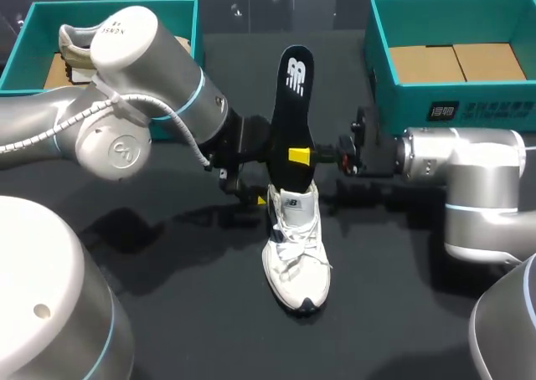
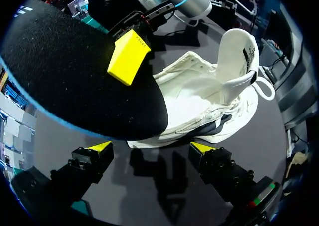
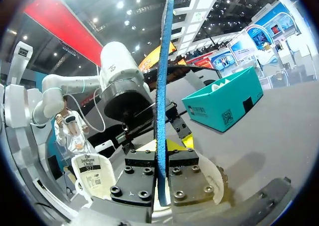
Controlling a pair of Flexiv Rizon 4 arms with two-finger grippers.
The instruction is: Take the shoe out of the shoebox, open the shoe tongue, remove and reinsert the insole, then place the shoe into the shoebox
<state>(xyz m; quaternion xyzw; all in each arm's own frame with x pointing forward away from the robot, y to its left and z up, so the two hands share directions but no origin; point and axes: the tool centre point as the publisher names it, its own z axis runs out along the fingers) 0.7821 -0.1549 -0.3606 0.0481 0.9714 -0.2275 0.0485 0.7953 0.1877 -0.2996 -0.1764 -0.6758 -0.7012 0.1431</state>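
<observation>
- Right gripper clamped on insole: held upright, long axis vertical, lower end right at the shoe mouth.
- Shoe upright on table, toe toward robot.
- Left gripper open, empty, beside shoe; probably nearer for steadying.
</observation>
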